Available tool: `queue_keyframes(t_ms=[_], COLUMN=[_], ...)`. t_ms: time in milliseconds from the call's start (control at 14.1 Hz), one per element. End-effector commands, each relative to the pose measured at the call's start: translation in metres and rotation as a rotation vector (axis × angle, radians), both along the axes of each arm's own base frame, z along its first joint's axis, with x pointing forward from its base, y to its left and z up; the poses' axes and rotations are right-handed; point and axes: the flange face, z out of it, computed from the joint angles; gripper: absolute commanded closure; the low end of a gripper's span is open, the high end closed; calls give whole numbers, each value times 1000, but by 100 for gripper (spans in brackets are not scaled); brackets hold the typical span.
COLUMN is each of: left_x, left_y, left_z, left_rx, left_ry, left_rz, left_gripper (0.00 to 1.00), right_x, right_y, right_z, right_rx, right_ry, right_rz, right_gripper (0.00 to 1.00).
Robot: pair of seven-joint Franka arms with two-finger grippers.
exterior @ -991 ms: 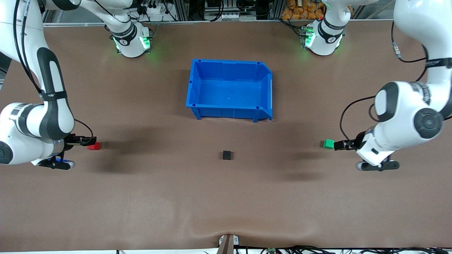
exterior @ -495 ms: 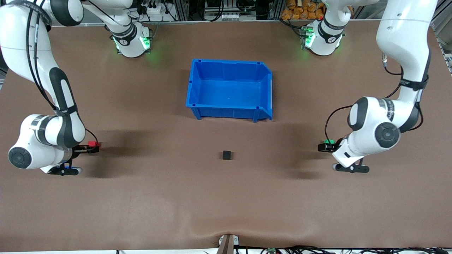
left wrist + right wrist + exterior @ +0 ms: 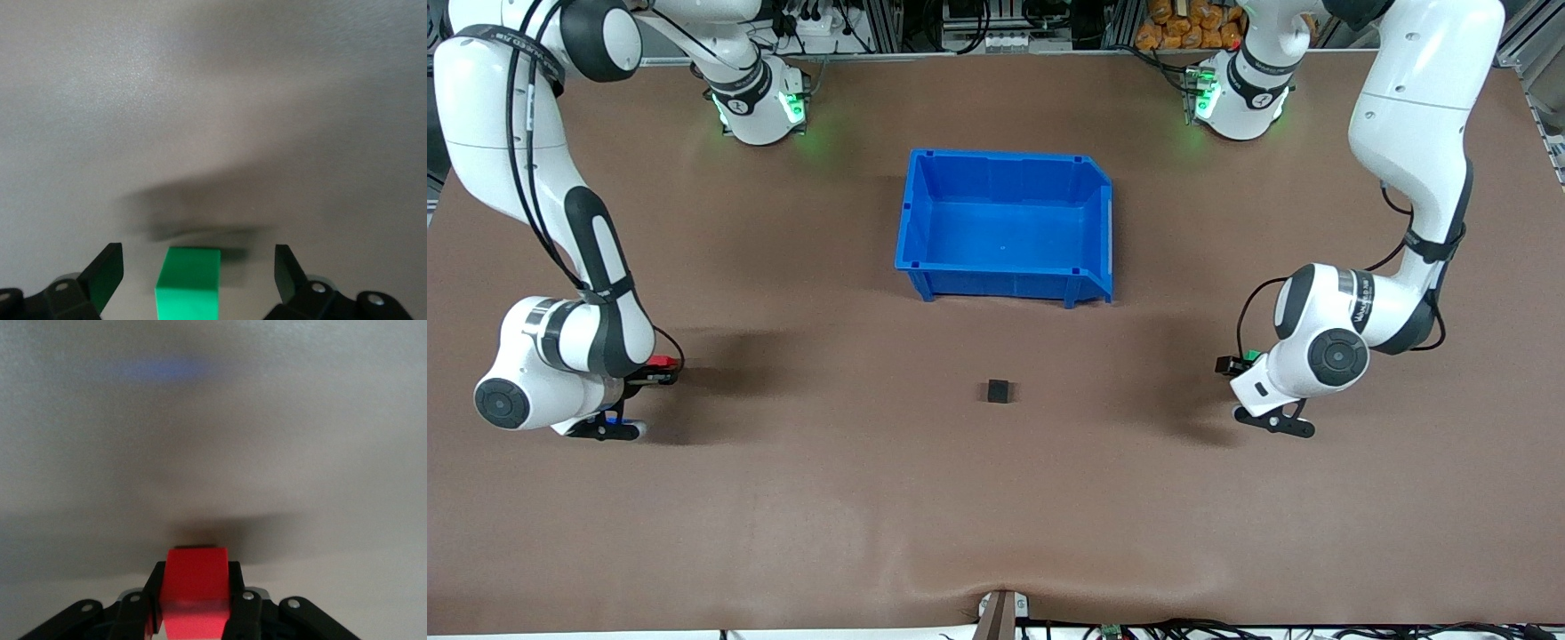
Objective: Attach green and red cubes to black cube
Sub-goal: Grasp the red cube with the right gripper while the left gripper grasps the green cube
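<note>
- A brown tabletop fills the front view, with both arm bases and a cluttered rack of cables along its top edge.
- The right gripper is low at the right arm's end of the tabletop, its fingers pressed onto the red cube.
- In the right wrist view the red cube is a bright, plain block pinched between the right gripper fingers, one on each side face, with a dark shadow just past it on the tabletop. Its lower part is cut off by the picture's edge.
- From the front only a sliver of red shows past the wrist.
- The black cube is small and matte, lying alone on the tabletop midway between the two grippers and well apart from both.
- The blue bin stands farther from the front camera than the black cube, open side up.
- The left gripper is low at the left arm's end of the tabletop; the green cube is mostly hidden by the wrist.
- In the left wrist view the left gripper fingers are spread wide, and the bright green cube sits between them, touching neither.
- That cube's lower part is cut off too.
</note>
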Motion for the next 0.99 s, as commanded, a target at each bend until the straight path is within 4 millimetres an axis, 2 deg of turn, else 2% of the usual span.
queue_keyframes(t_ms=[0, 142, 354, 425, 495, 566, 637, 708, 778, 920], left_x=[-1, -8, -8, -9, -12, -15, -18, -19, -20, -17], left_y=[-4, 1, 3, 3, 4, 5, 8, 11, 11, 11], left_z=[-1, -6, -4, -3, -3, -3, -1, 2, 2, 6], left_rx=[16, 19, 19, 21, 30, 41, 51, 57, 60, 66], left_ry=[-11, 14, 13, 14, 34, 63, 89, 105, 110, 95], left_rz=[-3, -12, -12, -5, 2, 6, 11, 18, 24, 65], left_gripper=[0, 0, 0, 13, 45, 72, 87, 94, 97, 99], right_x=[14, 22, 28, 29, 29, 33, 34, 33, 35, 34], right_y=[28, 63, 127, 160, 184, 204, 228, 259, 283, 320], right_z=[42, 69, 88, 93, 95, 99, 97, 95, 96, 88], right_rx=[32, 83, 136, 112, 70, 33, 9, -11, -3, 7], right_ry=[50, 104, 199, 216, 237, 234, 229, 215, 183, 158], right_rz=[-150, -305, -645, -723, -810, -911, -974, -1008, -1062, -1188], right_gripper=[100, 100, 100, 100, 100, 100, 100, 100, 100, 100])
